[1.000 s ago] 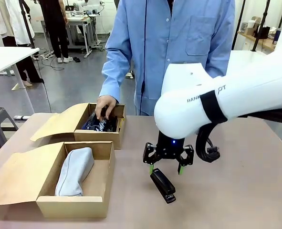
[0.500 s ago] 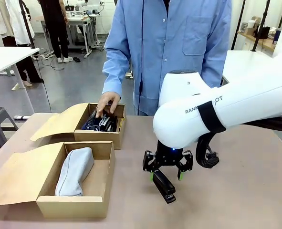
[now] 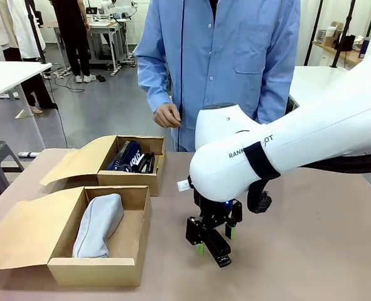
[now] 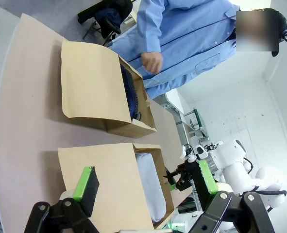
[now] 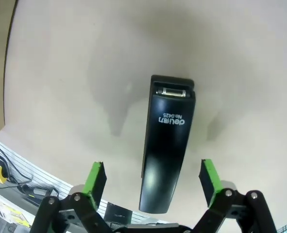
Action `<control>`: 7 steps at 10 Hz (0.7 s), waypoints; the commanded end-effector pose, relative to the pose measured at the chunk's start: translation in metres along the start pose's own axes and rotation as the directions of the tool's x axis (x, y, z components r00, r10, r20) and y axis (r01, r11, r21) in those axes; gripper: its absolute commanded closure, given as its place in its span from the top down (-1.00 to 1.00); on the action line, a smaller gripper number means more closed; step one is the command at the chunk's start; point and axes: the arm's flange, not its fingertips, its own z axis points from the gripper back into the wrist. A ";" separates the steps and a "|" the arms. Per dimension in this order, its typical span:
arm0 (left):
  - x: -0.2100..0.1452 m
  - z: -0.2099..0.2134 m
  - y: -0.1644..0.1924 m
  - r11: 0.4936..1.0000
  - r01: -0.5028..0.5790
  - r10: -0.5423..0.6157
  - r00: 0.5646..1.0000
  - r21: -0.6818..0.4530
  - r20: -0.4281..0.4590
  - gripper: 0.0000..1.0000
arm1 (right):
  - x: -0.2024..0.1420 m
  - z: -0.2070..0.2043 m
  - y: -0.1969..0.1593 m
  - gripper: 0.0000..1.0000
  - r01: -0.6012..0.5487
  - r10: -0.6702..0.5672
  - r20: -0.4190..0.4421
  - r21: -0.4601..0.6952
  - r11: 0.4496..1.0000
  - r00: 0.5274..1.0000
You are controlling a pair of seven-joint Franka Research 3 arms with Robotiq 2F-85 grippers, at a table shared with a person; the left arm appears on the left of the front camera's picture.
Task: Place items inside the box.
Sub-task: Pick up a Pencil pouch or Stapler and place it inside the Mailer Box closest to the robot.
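A black stapler (image 3: 218, 248) lies on the table right of the boxes. My right gripper (image 3: 215, 241) hangs low over it, open, one green pad on each side. In the right wrist view the stapler (image 5: 167, 141) lies lengthwise between the fingers (image 5: 95, 178) without touching them. A grey pouch (image 3: 98, 225) lies in the near cardboard box (image 3: 91, 273). A navy pouch with white lettering (image 3: 126, 157) stands in the far box (image 3: 130, 180) beside dark items. My left gripper (image 4: 145, 182) is open and empty, raised off to the side of the boxes.
A person in a blue coat stands at the far side, one hand (image 3: 167, 116) raised at waist height above the far box. Both box lids (image 3: 78, 160) fold out to the left. Bare tabletop (image 3: 311, 238) extends right of the stapler.
My right gripper has come down and turned, so its fingers now straddle the stapler. The person's hand has lifted out of the far box and drawn back.
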 end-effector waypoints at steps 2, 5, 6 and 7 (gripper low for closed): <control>0.001 -0.001 -0.001 1.000 0.021 -0.021 1.000 -0.018 0.018 1.00 | 0.001 0.004 -0.003 1.00 0.038 -0.037 0.025 -0.023 0.999 0.999; 0.001 -0.001 -0.001 1.000 0.021 -0.021 1.000 -0.018 0.018 1.00 | 0.011 -0.011 -0.001 1.00 0.064 -0.063 0.024 -0.055 0.996 0.998; 0.001 -0.001 -0.001 1.000 0.021 -0.021 1.000 -0.018 0.018 1.00 | 0.013 -0.019 0.003 1.00 0.046 -0.046 0.001 -0.060 0.997 0.999; 0.001 -0.001 -0.001 1.000 0.021 -0.021 1.000 -0.018 0.018 1.00 | 0.014 -0.020 0.005 1.00 0.038 -0.038 -0.001 -0.054 0.998 0.999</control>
